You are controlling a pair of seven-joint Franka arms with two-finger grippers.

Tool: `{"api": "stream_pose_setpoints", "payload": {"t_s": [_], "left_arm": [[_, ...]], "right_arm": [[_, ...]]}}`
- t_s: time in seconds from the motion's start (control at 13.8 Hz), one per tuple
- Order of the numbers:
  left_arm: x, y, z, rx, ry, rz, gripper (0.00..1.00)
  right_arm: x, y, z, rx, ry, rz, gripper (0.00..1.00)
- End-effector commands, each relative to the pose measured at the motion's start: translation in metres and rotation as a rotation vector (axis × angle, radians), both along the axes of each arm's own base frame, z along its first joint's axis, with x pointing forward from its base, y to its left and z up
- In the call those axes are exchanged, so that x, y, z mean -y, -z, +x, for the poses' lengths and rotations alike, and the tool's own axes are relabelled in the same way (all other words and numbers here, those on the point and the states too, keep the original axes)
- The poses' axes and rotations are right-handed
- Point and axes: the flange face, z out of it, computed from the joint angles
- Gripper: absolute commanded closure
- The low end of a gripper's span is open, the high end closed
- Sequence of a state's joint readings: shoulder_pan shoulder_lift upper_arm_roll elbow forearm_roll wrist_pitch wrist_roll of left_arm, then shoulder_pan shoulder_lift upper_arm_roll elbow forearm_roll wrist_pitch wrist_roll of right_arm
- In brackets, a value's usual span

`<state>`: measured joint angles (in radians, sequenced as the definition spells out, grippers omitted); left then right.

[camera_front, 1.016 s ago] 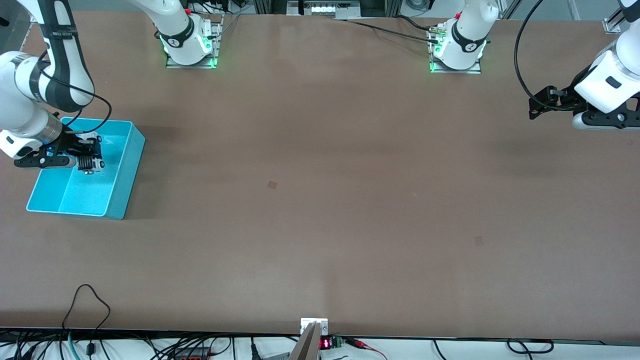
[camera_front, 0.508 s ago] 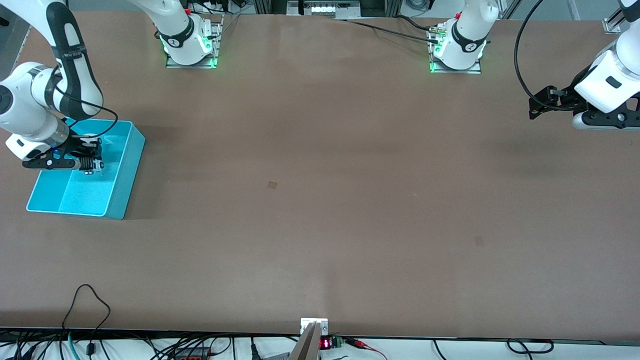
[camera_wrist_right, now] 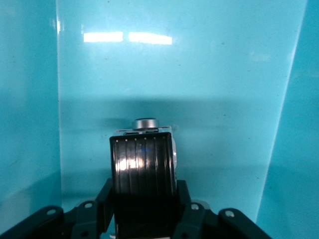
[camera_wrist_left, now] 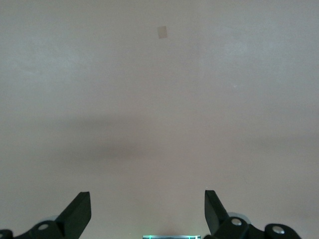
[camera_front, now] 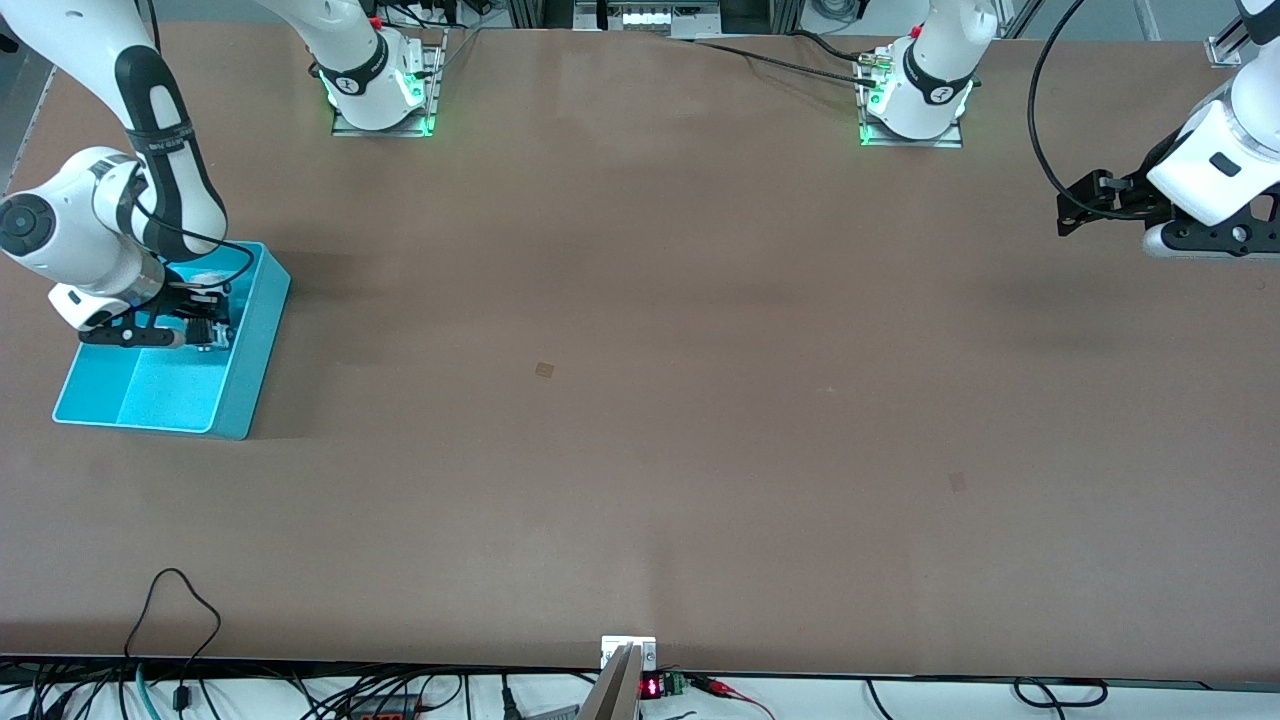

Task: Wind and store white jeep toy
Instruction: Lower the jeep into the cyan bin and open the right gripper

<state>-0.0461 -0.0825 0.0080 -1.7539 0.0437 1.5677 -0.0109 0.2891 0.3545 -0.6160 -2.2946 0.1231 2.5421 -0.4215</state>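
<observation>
My right gripper [camera_front: 205, 332] is shut on the white jeep toy [camera_front: 212, 333] and holds it over the turquoise bin [camera_front: 255, 340] at the right arm's end of the table. In the right wrist view the jeep's black ribbed roof [camera_wrist_right: 143, 167] fills the space between the fingers [camera_wrist_right: 103, 199], with the bin's turquoise floor [camera_wrist_right: 199, 89] beneath it. My left gripper [camera_front: 1085, 205] waits open and empty above the table at the left arm's end. Its two black fingertips [camera_wrist_left: 79, 211] show wide apart over bare table in the left wrist view.
The brown table [camera_front: 640, 400] carries a small tape patch [camera_front: 544, 369] near its middle and another [camera_front: 957, 481] toward the left arm's end. The bin's inner walls [camera_wrist_right: 30, 99] stand close on either side of the jeep.
My right gripper has moved with the jeep a little toward the bin's wall nearest the table's middle. The right arm's elbow has swung the same way. The left arm has not moved.
</observation>
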Motion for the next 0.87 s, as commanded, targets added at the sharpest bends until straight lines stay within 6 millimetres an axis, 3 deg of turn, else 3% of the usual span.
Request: {"api": "stream_pose_setpoints", "payload": {"t_s": [0.0, 0.07, 0.15, 0.44, 0.65, 0.8], "left_arm": [[0.001, -0.006, 0.002, -0.006, 0.015, -0.013, 0.00], [0.001, -0.006, 0.002, -0.008, 0.015, -0.013, 0.00], [0.001, -0.007, 0.001, -0.005, 0.015, -0.013, 0.00], [0.001, -0.006, 0.002, -0.008, 0.015, -0.013, 0.00], [0.001, -0.006, 0.002, -0.006, 0.015, -0.013, 0.00], [0.001, -0.006, 0.002, -0.008, 0.017, -0.013, 0.00]], "right_arm": [[0.002, -0.003, 0.000, 0.014, -0.012, 0.019, 0.45], [0.002, -0.003, 0.000, 0.014, -0.012, 0.019, 0.19], [0.002, -0.006, 0.003, 0.021, -0.018, 0.019, 0.00], [-0.005, -0.040, 0.028, 0.048, -0.105, 0.037, 0.00], [-0.019, -0.098, 0.068, -0.011, -0.135, 0.093, 0.00], [-0.028, -0.131, 0.080, -0.029, -0.152, 0.122, 0.00]]}}
